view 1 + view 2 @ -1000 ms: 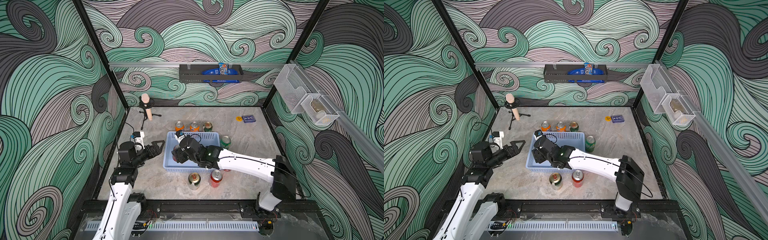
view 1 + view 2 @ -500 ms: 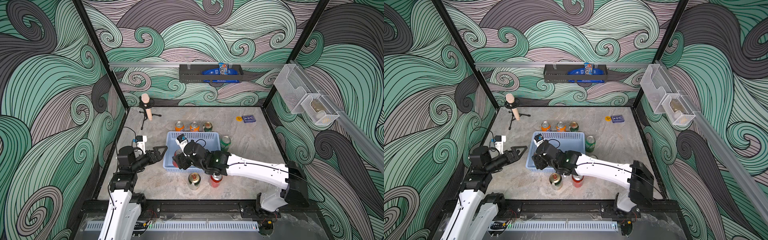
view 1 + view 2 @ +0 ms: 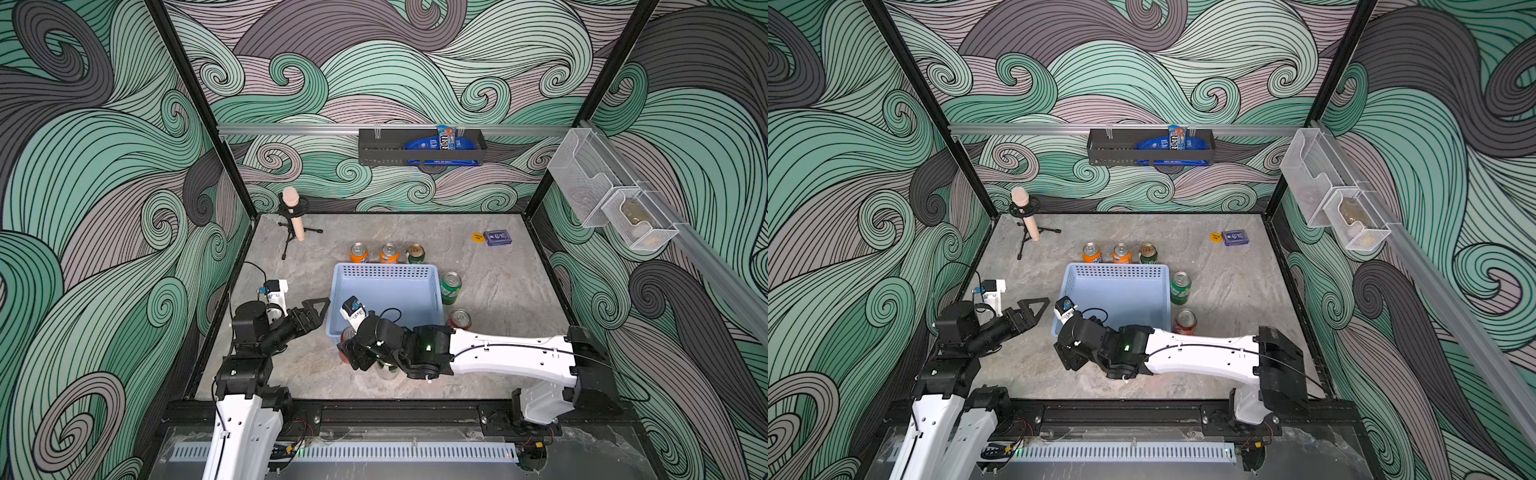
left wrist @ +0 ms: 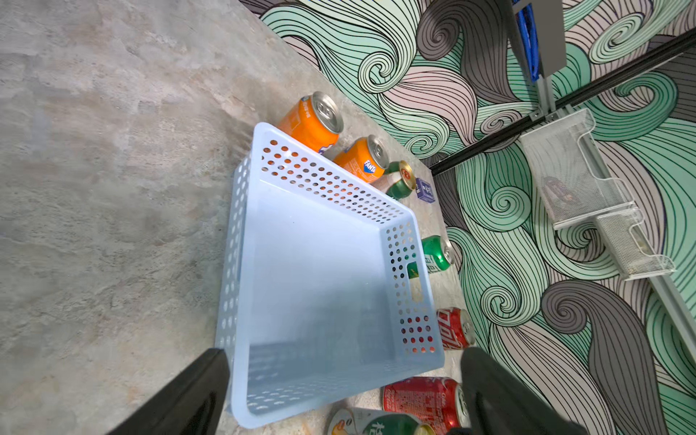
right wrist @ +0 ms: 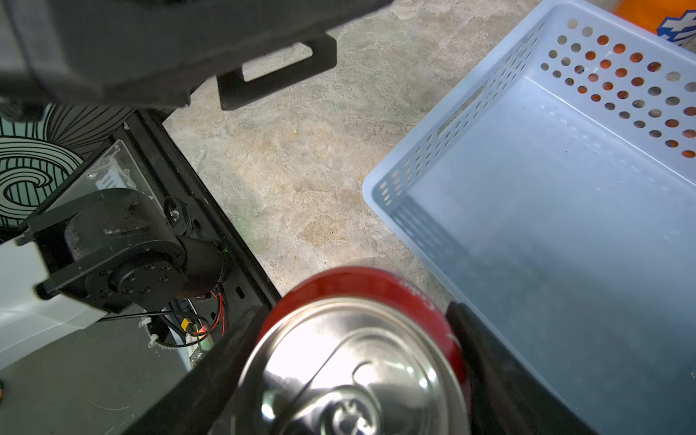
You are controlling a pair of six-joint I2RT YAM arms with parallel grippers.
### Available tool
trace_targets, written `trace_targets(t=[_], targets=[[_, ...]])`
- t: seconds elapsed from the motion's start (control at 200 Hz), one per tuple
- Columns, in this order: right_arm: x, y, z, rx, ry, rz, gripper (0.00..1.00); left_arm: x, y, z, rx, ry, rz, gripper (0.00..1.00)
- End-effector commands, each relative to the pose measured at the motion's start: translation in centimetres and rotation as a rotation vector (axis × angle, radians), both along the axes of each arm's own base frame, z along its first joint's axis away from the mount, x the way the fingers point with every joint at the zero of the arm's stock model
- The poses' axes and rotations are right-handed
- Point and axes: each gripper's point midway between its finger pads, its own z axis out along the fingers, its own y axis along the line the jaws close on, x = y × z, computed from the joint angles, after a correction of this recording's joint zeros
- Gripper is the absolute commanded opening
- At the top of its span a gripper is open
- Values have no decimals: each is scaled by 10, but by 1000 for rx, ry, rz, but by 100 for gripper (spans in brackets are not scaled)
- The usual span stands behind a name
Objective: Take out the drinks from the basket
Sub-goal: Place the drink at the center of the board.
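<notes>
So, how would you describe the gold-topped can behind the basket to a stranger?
Find the light-blue basket. Three cans stand in a row behind its far wall; the gold-topped can is rightmost. It alone is green with a gold top; both neighbours are orange Fanta cans with silver tops.

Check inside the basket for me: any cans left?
None visible. The left wrist view shows the basket floor bare. In both top views the right arm covers its near corner, but the right wrist view shows that corner bare too.

The light-blue perforated plastic basket [image 3: 384,271] sits flat; small aluminium cans [image 3: 359,252] stand around it, a red can [image 5: 354,361] gripped beside its corner.
</notes>
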Motion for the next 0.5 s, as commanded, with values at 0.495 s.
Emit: trace_targets(t=[0.495], targets=[[-5,26,-47,-56,-16,-27,57,25,28,38,48,-77,170,99]])
